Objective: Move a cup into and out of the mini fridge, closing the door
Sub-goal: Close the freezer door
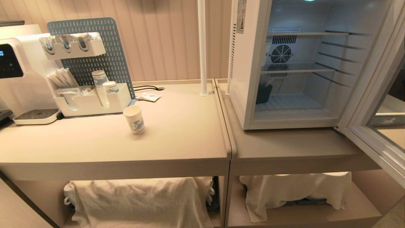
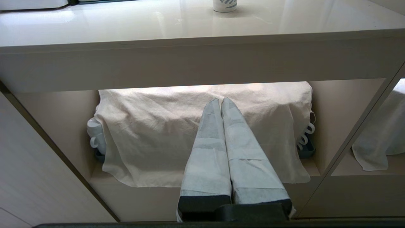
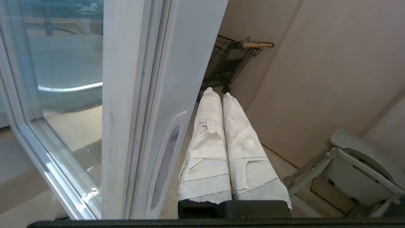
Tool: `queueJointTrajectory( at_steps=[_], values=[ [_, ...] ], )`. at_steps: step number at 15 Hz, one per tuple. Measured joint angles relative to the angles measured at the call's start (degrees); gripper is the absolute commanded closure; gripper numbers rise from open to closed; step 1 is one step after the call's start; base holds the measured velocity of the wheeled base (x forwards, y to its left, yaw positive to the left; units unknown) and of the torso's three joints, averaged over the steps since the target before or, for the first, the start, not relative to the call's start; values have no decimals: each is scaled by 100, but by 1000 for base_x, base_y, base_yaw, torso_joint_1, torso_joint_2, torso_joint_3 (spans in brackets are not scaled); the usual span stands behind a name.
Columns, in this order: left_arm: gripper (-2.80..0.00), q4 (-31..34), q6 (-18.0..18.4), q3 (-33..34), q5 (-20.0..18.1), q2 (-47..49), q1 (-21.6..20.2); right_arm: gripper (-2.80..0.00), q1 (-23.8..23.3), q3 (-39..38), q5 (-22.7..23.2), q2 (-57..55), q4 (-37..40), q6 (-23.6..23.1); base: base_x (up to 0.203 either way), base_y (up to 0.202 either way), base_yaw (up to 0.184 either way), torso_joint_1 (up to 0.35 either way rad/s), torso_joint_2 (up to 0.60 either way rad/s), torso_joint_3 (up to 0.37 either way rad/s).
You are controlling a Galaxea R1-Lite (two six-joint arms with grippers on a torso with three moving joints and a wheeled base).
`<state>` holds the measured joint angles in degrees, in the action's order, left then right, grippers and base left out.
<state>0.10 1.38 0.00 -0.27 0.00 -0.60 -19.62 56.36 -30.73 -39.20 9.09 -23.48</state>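
Both of my grippers are clenched on nothing, tape-wrapped fingers pressed tip to tip. My right gripper (image 3: 221,93) sits just beside the outer edge of the wide pale-framed glass door (image 3: 133,104), by its recessed handle slot, so I judge it placed to work that edge. The door is swung wide from the white boxy mini fridge (image 1: 245,79), leaving the wire shelves reachable. My left gripper (image 2: 220,102) hangs parked low, pointing at a draped cloth (image 2: 164,126). The small blue-patterned white paper cup (image 1: 134,119) stands upright on the beige counter (image 1: 177,133), well left of the fridge.
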Motion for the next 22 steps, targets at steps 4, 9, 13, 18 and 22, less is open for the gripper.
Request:
queueJointTrajectory(
  at_steps=[4,9,13,18,22],
  values=[
    [0,-2,5,0,2,0,0,0,46,-10,30,111,70,58,0,0,0,0,0,0],
    [0,0,2,0,0,0,0,0,133,26,501,225,138,110,0,0,0,0,0,0],
    [0,0,2,0,0,0,0,0,140,-27,1005,246,293,381,0,0,0,0,0,0],
    [0,-2,2,0,0,0,0,0,-78,-71,345,213,248,-121,0,0,0,0,0,0],
    [0,-1,1,0,1,0,0,0,-270,-117,-68,249,257,-237,0,0,0,0,0,0]
  ],
)
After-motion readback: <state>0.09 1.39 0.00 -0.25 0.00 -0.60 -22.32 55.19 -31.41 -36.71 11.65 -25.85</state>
